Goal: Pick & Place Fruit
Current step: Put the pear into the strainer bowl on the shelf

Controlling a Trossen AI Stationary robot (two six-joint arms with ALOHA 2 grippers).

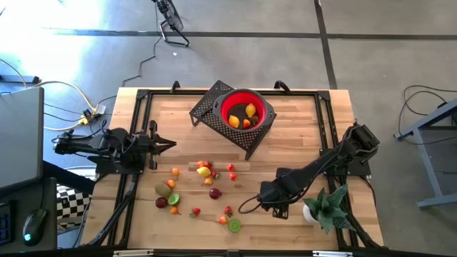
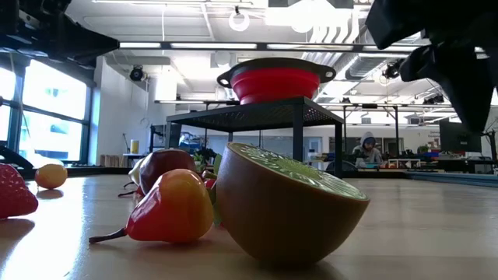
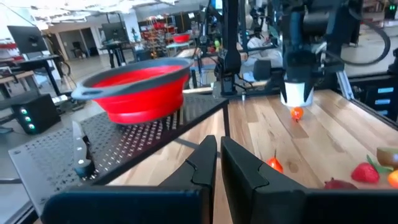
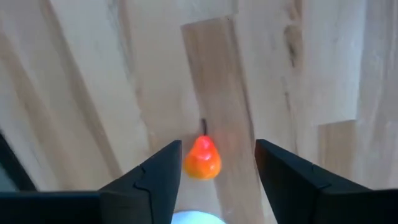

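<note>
Right pincer (image 4: 214, 171) released, fingers straddling a small pear (image 4: 202, 159) on the worktop (image 4: 298, 74). Left pincer (image 3: 217, 163) clenched, idle. Bowl (image 1: 245, 110) holds several fruits.

The wooden table (image 1: 300, 128) carries scattered toy fruits (image 1: 204, 171), a black mesh stand (image 1: 207, 108) and a potted plant (image 1: 327, 207).

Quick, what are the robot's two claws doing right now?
Left gripper: shut, holding nothing, waiting at the table's left side.
Right gripper: open, holding nothing, just above a small orange-red fruit on the table.
</note>
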